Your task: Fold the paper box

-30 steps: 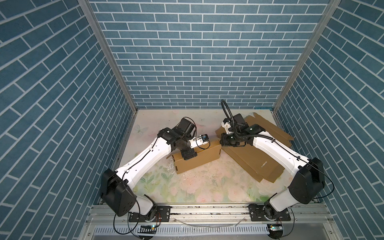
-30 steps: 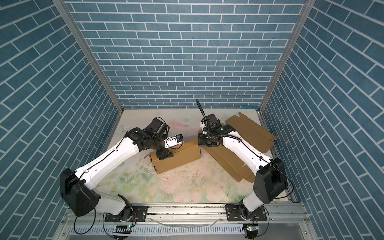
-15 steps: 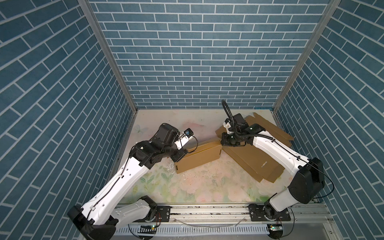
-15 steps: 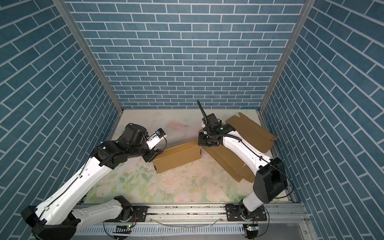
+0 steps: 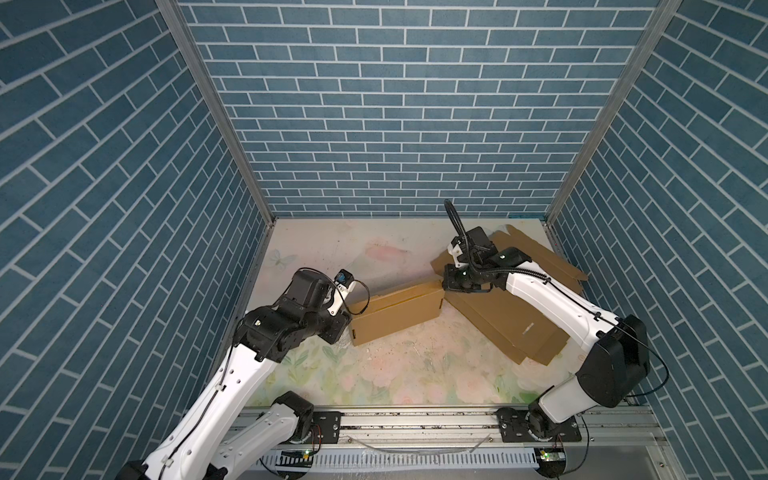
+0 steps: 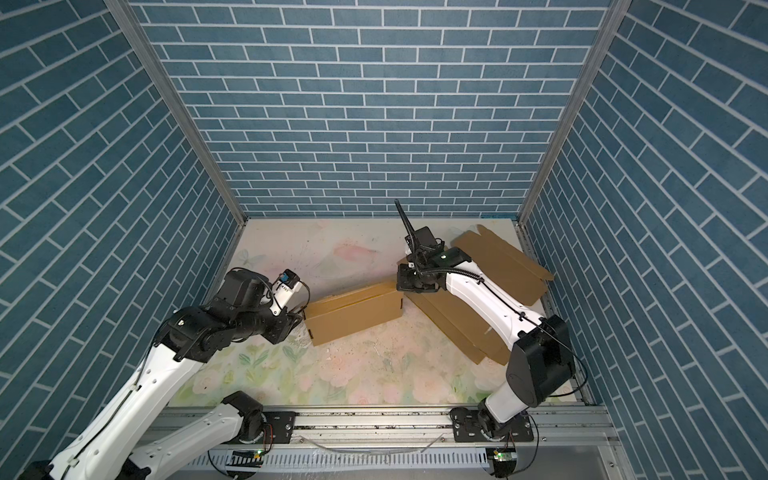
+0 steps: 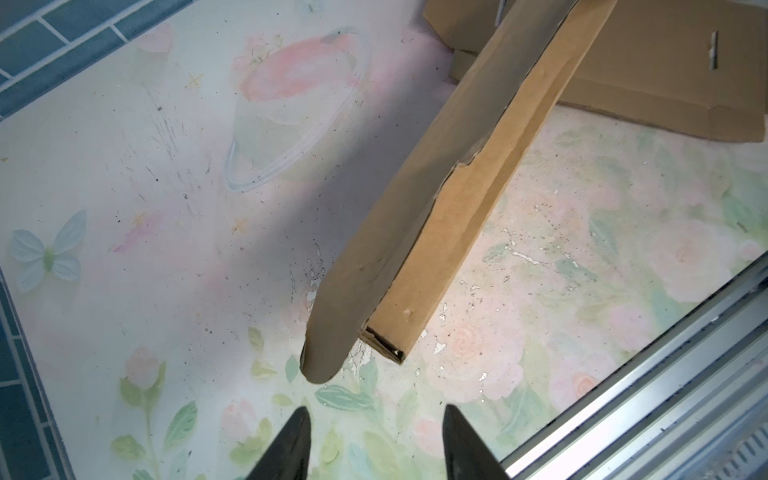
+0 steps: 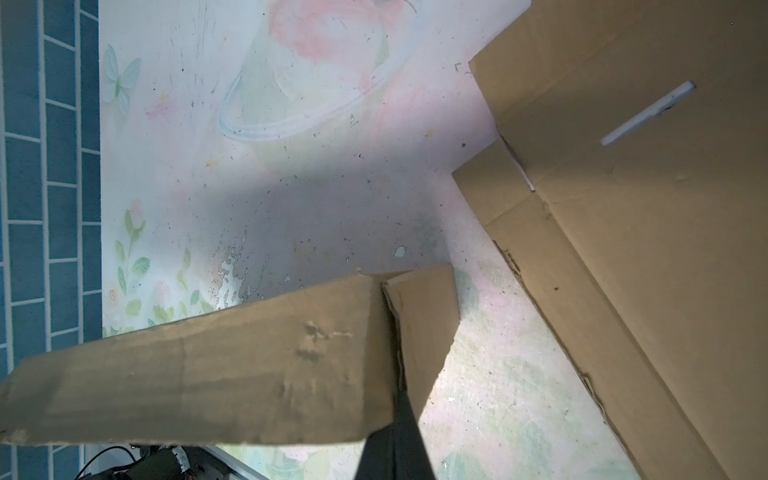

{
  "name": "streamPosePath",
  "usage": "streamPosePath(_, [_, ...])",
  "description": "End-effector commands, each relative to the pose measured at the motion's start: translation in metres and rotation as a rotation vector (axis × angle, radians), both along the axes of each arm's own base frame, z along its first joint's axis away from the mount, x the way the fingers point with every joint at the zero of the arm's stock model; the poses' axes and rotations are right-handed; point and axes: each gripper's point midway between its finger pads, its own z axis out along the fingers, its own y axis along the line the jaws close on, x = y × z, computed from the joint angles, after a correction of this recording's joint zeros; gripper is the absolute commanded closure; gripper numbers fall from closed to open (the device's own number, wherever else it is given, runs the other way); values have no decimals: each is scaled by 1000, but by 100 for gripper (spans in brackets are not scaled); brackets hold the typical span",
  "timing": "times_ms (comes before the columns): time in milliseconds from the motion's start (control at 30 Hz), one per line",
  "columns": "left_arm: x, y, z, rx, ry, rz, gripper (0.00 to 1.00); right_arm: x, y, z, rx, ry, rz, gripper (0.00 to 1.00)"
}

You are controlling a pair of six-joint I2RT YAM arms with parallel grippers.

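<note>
Paper box (image 5: 395,316) lay in middle of table (image 5: 374,249), one end beside flat cardboard (image 5: 511,328) at right edge. Right gripper (image 5: 449,284) was clamped on that end. Left gripper (image 7: 374,440) jaws stood apart, empty, just off other end. Risk: held one side only, box could pivot, unfold.

White shells are worn by the left arm (image 5: 232,386) and the right arm (image 5: 552,303), with black joints between; black cables are routed alongside (small green lights included). Black tapered fingers (image 7: 291,444) are borne by the left pincer (image 7: 376,411).
</note>
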Motion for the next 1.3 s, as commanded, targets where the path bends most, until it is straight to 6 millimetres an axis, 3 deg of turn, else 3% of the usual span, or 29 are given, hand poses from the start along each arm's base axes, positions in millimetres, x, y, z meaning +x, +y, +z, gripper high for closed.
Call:
streamPosePath(0, [1, 0, -14, 10, 43, 6, 55, -6, -8, -2, -21, 40, -40, 100])
streamPosePath(233, [18, 5, -16, 42, -2, 29, 64, -7, -8, -3, -18, 35, -29, 100])
streamPosePath(467, [28, 15, -3, 81, -67, 50, 56, -8, -7, -2, -11, 32, -19, 100])
streamPosePath(633, [32, 12, -12, 105, -39, 13, 58, -9, -7, -1, -9, 29, -15, 100])
streamPosePath(833, [42, 9, -13, 85, -36, 5, 66, -11, -6, -2, 0, 21, -7, 100])
streamPosePath(1033, [45, 5, -15, 52, -21, -1, 82, -12, -5, -4, 17, 8, 8, 100])
streamPosePath(1267, [48, 8, -19, 19, 40, 37, 87, -13, -1, -8, 39, 12, 18, 100])
